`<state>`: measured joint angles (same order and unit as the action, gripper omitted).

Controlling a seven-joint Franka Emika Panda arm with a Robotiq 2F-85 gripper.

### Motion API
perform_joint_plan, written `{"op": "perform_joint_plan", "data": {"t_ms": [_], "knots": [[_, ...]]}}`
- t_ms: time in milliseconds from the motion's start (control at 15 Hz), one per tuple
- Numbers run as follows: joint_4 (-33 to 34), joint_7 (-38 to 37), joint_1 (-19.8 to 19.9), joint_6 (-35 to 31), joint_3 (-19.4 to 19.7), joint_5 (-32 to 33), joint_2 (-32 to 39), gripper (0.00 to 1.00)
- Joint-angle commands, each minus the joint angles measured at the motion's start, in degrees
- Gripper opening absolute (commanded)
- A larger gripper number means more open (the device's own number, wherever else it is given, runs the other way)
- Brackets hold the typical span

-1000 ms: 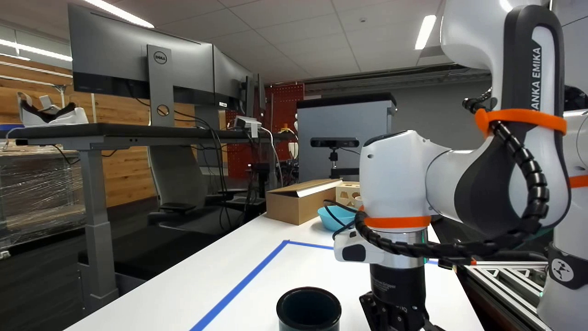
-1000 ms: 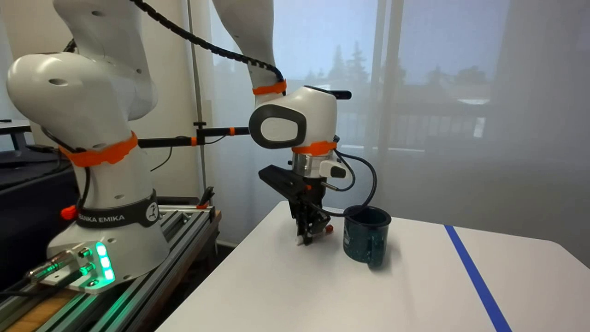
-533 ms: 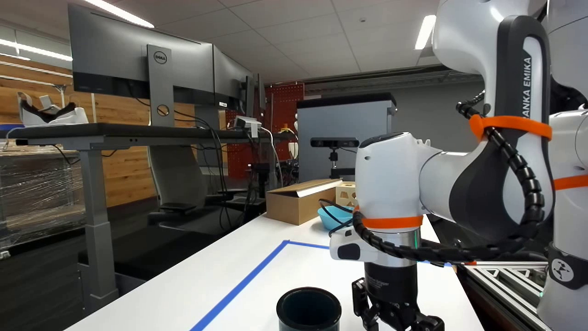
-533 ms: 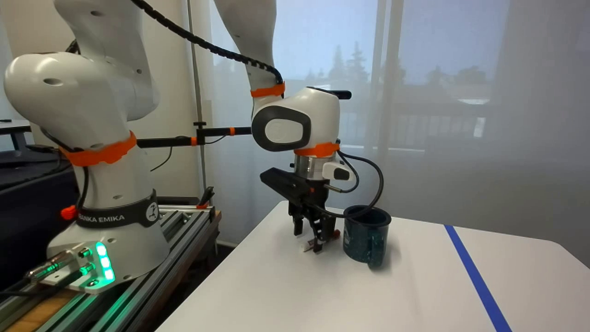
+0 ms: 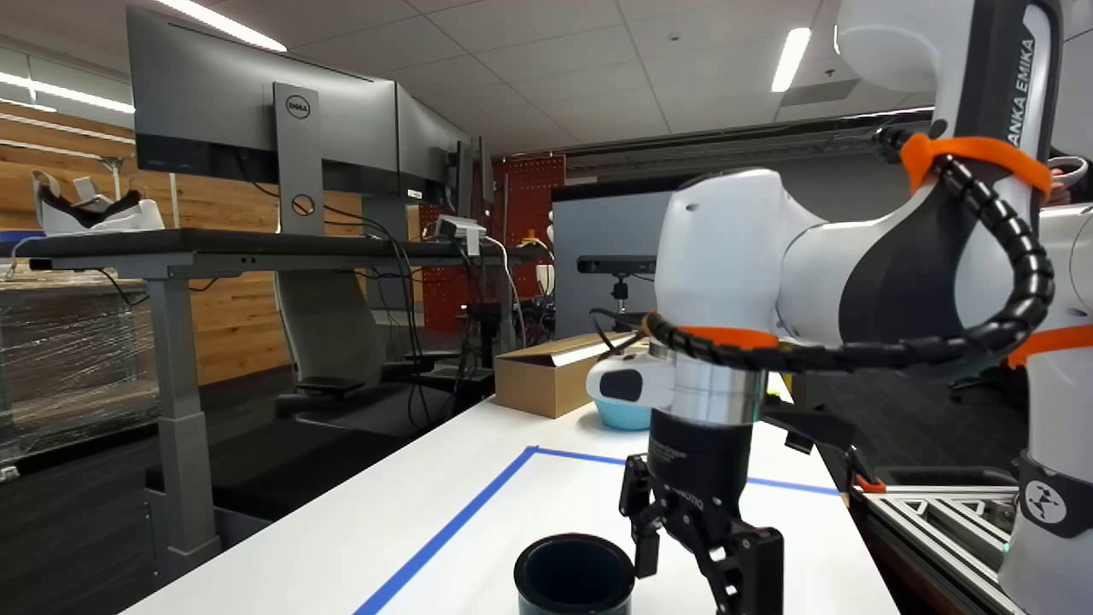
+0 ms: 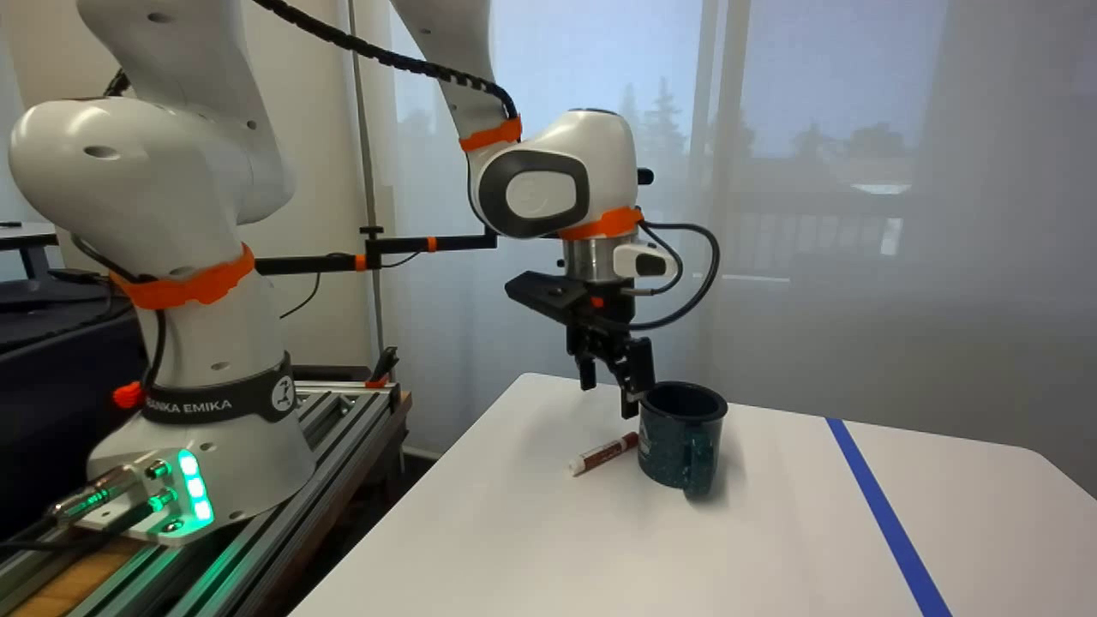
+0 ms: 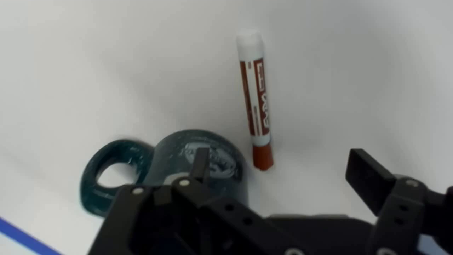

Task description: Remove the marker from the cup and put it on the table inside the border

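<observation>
The marker (image 7: 255,99), white with a red-brown label and cap, lies on the white table beside the dark green cup (image 6: 682,446). Its red cap end points toward the cup's base; whether they touch I cannot tell. Upright, the cup shows only its upper part in an exterior view (image 5: 574,574), where the marker is out of sight. My gripper (image 7: 278,156) is open above the table, its jaws wide apart with nothing between them. One finger (image 6: 636,368) hangs close by the cup's rim. Blue tape (image 5: 452,528) forms the border, and the cup stands inside it.
Beyond the tape's far line sit a cardboard box (image 5: 546,382) and a light blue bowl (image 5: 622,416). The robot base (image 6: 206,446) stands on a metal rail frame alongside the table. A desk with monitors (image 5: 265,111) is across the gap.
The gripper, earlier closed on the marker at table height, has spread its jaws and let go. It has risen, leaving the marker lying on the table. The cup has not moved.
</observation>
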<state>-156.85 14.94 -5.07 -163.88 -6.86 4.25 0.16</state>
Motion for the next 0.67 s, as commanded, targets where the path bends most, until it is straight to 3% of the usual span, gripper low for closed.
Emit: {"op": "perform_joint_plan", "data": {"t_ms": [0, 67, 267, 333, 600], "knots": [[-3.17, -12.30, 0.76, 4.11, 0.80, 5.06, -11.45, 1.00], [-0.41, -15.41, 1.69, 5.70, 0.58, 5.86, -11.14, 1.00], [-3.02, -23.54, 5.55, 7.01, -0.12, 8.58, -17.46, 1.00], [-0.09, -17.54, 3.01, 5.21, 0.85, 5.30, -11.90, 1.00], [-1.68, -20.82, 5.06, 6.34, 0.64, 6.42, -15.39, 1.00]]}}
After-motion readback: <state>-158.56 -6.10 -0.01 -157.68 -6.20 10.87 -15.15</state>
